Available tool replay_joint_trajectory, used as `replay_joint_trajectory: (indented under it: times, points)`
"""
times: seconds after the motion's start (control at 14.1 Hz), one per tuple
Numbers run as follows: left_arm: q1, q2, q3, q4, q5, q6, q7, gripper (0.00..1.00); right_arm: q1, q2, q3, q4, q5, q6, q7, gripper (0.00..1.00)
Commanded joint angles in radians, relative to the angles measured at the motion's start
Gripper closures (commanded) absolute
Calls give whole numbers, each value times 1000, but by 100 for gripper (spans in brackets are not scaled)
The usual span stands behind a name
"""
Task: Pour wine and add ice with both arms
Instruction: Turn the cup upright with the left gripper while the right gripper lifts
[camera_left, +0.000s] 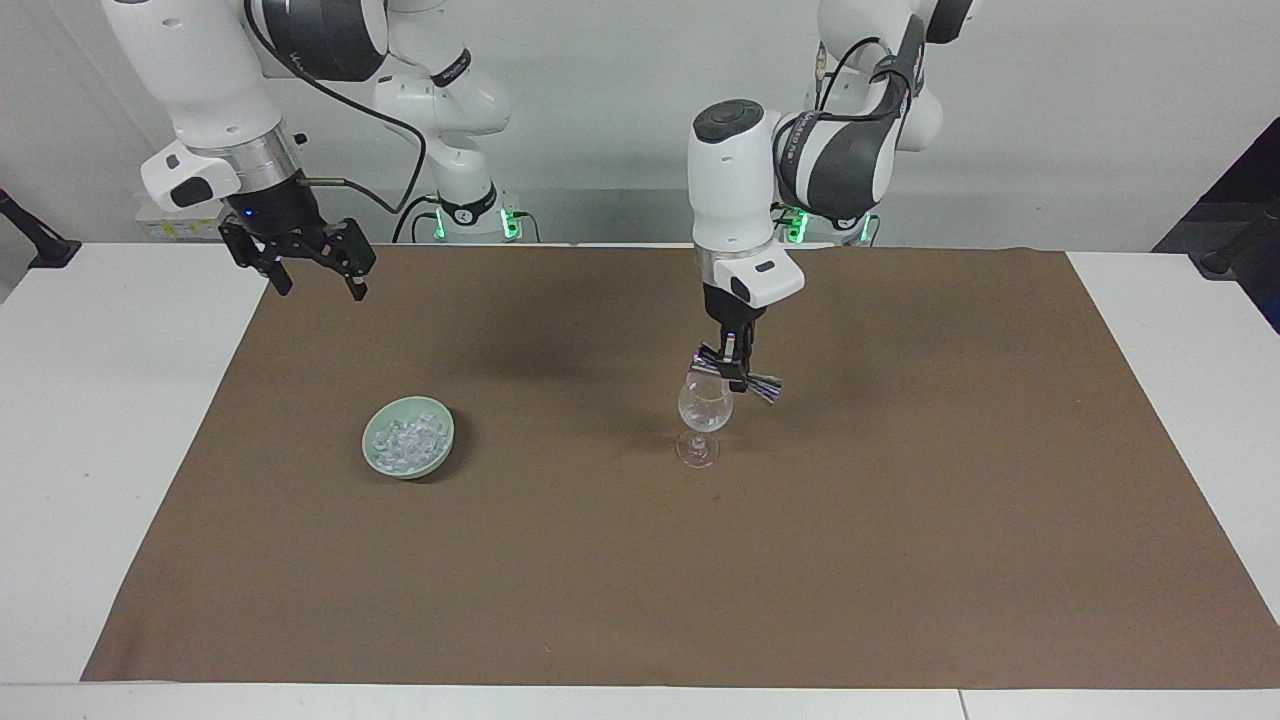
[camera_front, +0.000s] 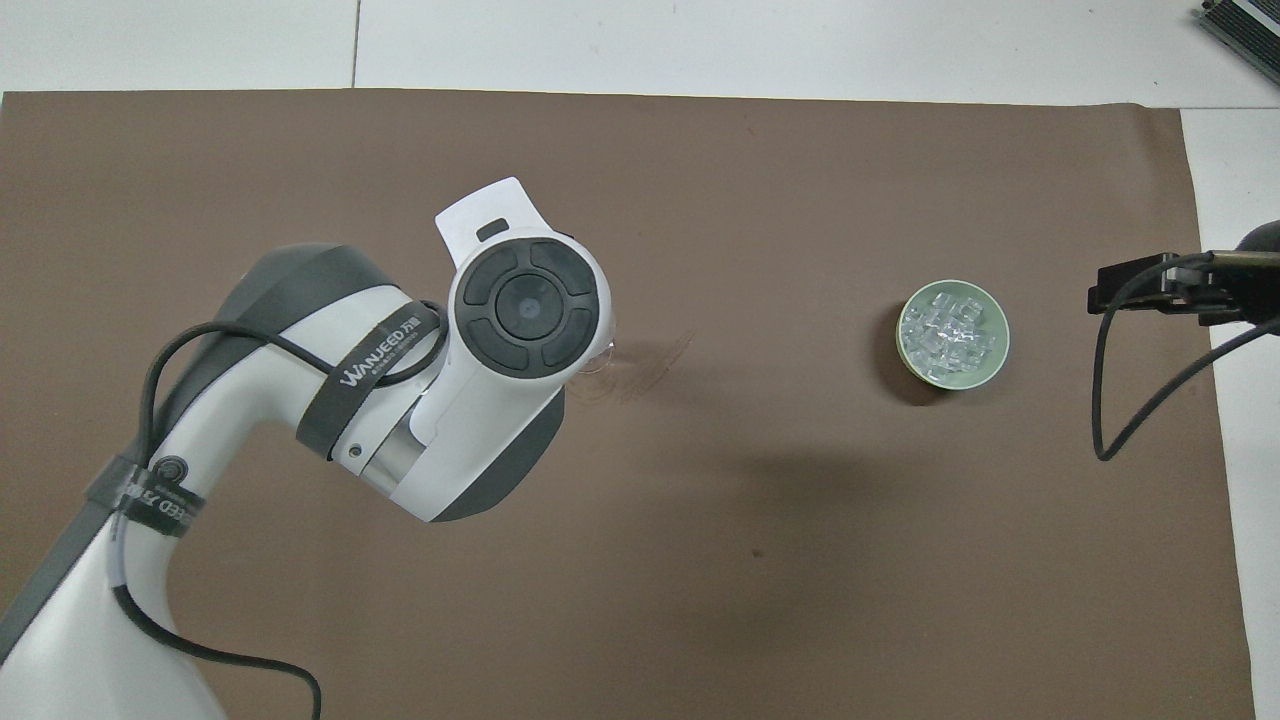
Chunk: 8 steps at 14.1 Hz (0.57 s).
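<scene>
The right end effector (camera_left: 310, 283), fingers spread and empty, hangs over the brown mat's (camera_left: 900, 520) edge at the right arm's end. The left end effector (camera_left: 737, 372) grips a tilted metal jigger (camera_left: 735, 377) over the wine glass (camera_left: 704, 418). Farther out, toward the right arm's end of the bench (camera_left: 80, 420), the ice (camera_left: 405, 442) lies in a green bowl (camera_left: 383, 468), well apart from both end effectors.
</scene>
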Motion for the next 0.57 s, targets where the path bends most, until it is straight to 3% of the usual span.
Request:
replay_joint_trajectory:
  times: [0.0,0.14,0.35,0.5]
  points:
    - [41,-23,2,10,-123,-29,6,100,-4,-3,3,-4,-3,14,-26,0]
    - [83,-37,2,7,-197,-31,12,100,0,-5,5,-10,-1,37,-18,0]
    - [132,-52,-1,-12,-206,-47,30,100,0,-5,5,-16,-1,54,-21,0]
    - [205,-62,1,-13,-323,-66,90,100,3,-5,12,-18,-3,66,-16,0]
